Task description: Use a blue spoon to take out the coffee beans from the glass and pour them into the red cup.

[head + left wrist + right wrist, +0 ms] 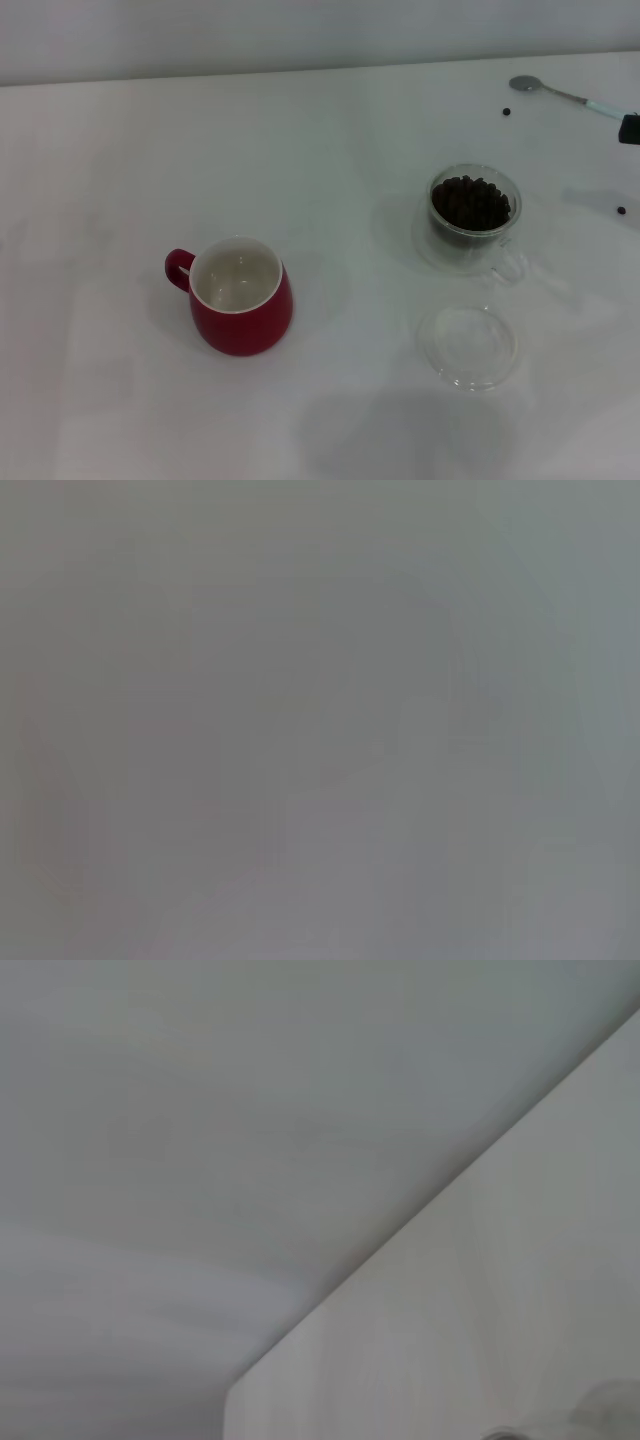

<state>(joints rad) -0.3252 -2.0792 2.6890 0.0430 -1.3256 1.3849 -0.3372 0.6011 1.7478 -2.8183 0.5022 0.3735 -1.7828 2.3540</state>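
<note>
The red cup [241,296] stands at the left of the middle, its white inside empty and its handle to the left. The glass [474,219] stands to the right, holding a heap of coffee beans [471,204]. The blue spoon [565,95] is at the far right, with its metal bowl pointing left. The end of its pale blue handle runs into a dark thing [629,129], of which only a black tip shows at the picture's edge. The left gripper does not show in any view.
A shallow clear glass dish [468,346] lies in front of the glass. Two stray beans lie on the white table, one near the spoon's bowl [506,111] and one at the right edge [621,210]. The right wrist view shows the table's edge [420,1230] against a wall.
</note>
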